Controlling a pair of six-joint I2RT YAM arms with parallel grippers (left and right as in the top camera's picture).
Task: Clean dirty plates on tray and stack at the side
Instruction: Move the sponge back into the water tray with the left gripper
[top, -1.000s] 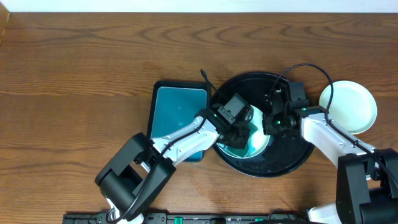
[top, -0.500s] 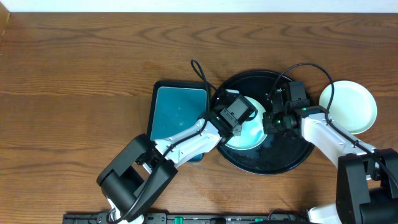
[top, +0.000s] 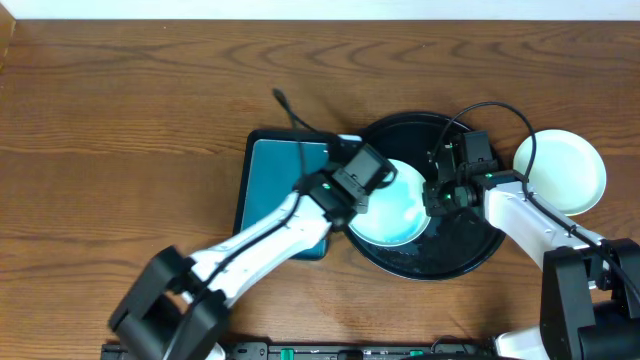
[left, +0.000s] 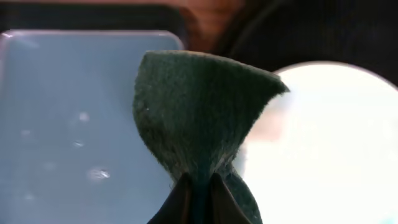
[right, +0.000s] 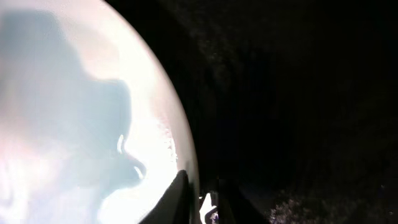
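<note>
A pale mint-white plate lies in the round black tray. My right gripper is shut on the plate's right rim; in the right wrist view the rim runs between the jaws. My left gripper is shut on a dark green scouring pad, held above the tray's left edge, between the teal tray and the plate. A second pale plate sits on the table right of the black tray. A third plate is not visible.
A rectangular teal tray with a black rim lies directly left of the black tray; it fills the left of the left wrist view. Cables arc over the black tray's far rim. Bare wooden table lies all around.
My left gripper has lifted the green pad off the plate and moved left, toward the teal tray. The plate's face is now uncovered. The right gripper has held still on the rim.
</note>
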